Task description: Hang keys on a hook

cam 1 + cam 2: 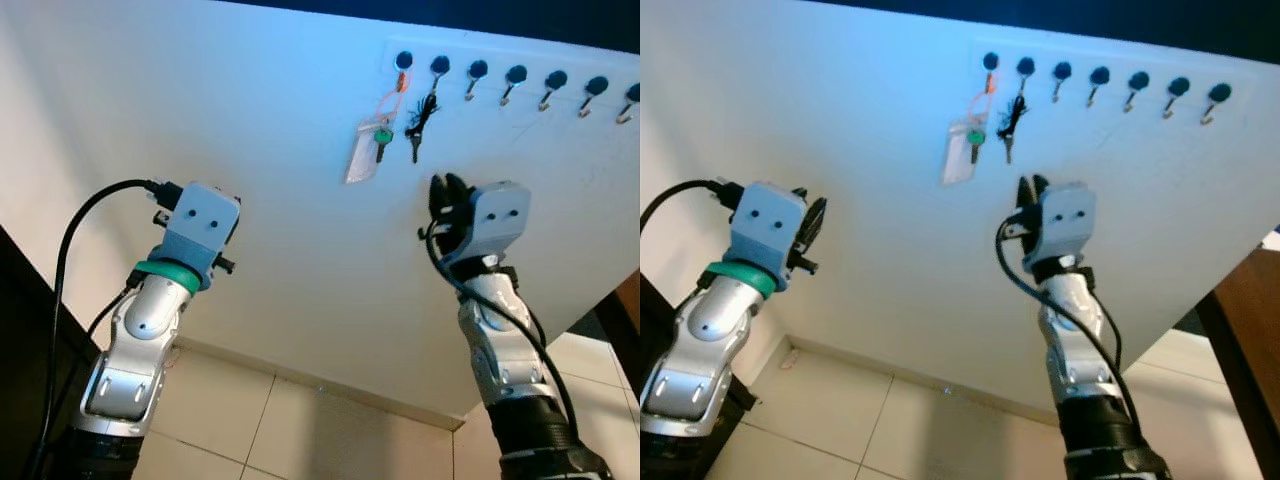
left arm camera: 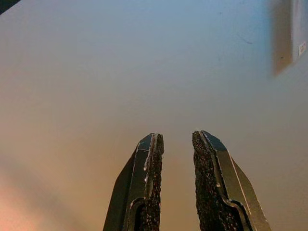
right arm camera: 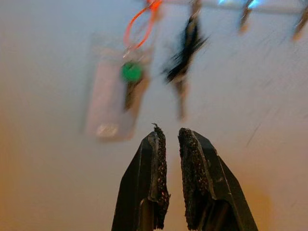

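Note:
A row of black hooks [image 1: 515,76] runs along the top of the white wall. From the first hook [image 1: 403,61] hangs a key set with an orange loop, a green-headed key [image 1: 382,136] and a clear tag [image 1: 362,156]. A black key bunch [image 1: 420,122] hangs on the second hook [image 1: 440,66]. Just below these keys is my right gripper [image 1: 445,186], pointing up at the wall, its fingers [image 3: 155,159] slightly apart and empty. My left gripper [image 1: 816,218] is raised further left, facing bare wall, fingers [image 2: 149,173] apart with nothing between them.
Several hooks to the right of the black bunch are bare. Beige floor tiles [image 1: 300,430] meet a skirting below the wall. Dark furniture [image 1: 20,330] stands at the left edge, and a brown wooden surface [image 1: 1245,330] at the right.

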